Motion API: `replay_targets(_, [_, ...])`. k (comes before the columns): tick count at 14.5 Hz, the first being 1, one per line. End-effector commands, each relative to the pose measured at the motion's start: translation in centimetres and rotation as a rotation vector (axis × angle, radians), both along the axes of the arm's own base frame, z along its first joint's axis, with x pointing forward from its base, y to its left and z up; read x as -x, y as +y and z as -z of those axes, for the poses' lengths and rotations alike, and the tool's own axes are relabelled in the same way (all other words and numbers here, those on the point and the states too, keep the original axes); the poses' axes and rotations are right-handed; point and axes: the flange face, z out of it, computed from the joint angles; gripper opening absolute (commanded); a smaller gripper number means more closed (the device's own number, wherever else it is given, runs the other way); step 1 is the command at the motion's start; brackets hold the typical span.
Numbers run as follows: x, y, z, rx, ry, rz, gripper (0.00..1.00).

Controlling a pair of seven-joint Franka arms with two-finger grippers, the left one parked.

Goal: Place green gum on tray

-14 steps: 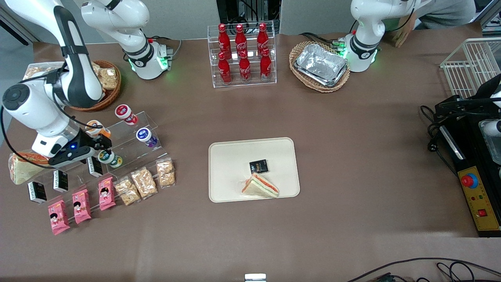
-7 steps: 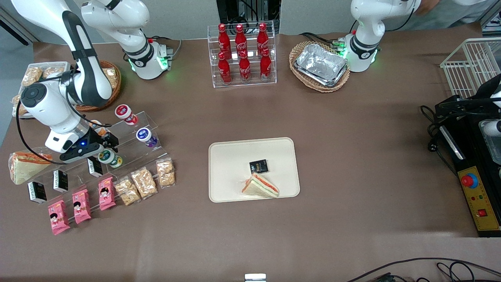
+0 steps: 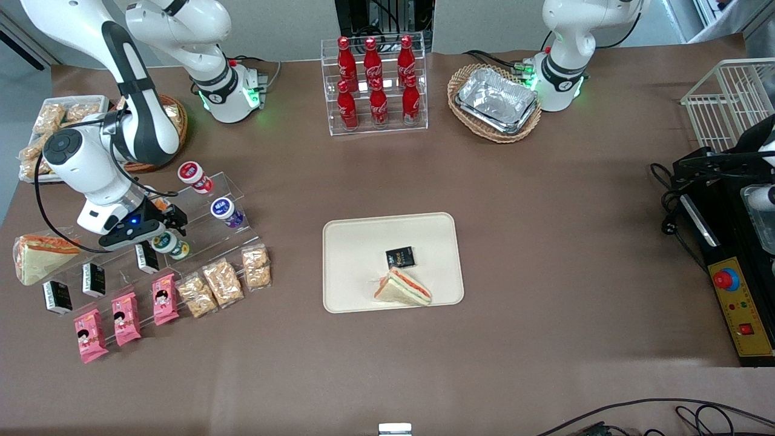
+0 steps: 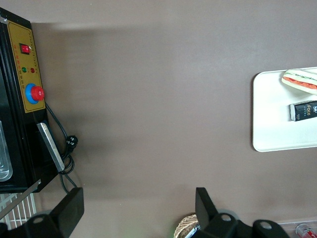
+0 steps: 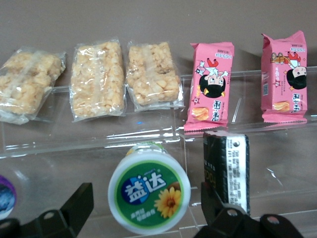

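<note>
My white right arm reaches down from its base, elbow bent, wrist angled toward the counter. Its black two-finger gripper [image 3: 168,225] [image 5: 146,208] hangs low, dark fingers [image 5: 79,203] spread wide apart, nothing clamped between them.

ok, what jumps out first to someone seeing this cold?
The gripper, open, sits at the clear stepped rack with its fingers on either side of the green gum. Mid-table, the tray already holds a sandwich and a small black packet.
</note>
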Motion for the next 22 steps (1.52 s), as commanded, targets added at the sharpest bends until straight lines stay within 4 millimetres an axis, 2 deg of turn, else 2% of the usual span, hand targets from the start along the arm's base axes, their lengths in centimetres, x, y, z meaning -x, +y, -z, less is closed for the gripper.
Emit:
replay_targets(1, [-0.8,1.6,0.2,-0.015,-0.024,0.038,0.96])
replay_targets(2, [-1.0,1.9,0.1,-0.017,-0.024,0.046,0.94])
replay_targets(3, [-1.2,1.9,0.1,-0.017,-0.024,0.046,0.84])
replay_targets(5, [-1.3,1.9,0.0,-0.016,-0.024,0.044,0.53])
replay_targets(7, [-1.3,1.9,0.0,-0.015,-0.024,0.038,0.39])
replay_targets(9, [-1.2,1.9,0.0,-0.015,-0.024,0.038,0.28])
replay_targets(12, [-1.9,1.7,-0.9,-0.015,-0.025,0.039,0.25])
replay_targets(14, [-3.5,1.6,-3.4,-0.022,0.029,0.041,0.25])
replay_targets(18, [-6.5,1.6,-11.1,-0.034,0.129,0.04,0.26])
replay_targets(22, [-7.3,1.7,-19.8,-0.042,0.199,0.047,0.26])
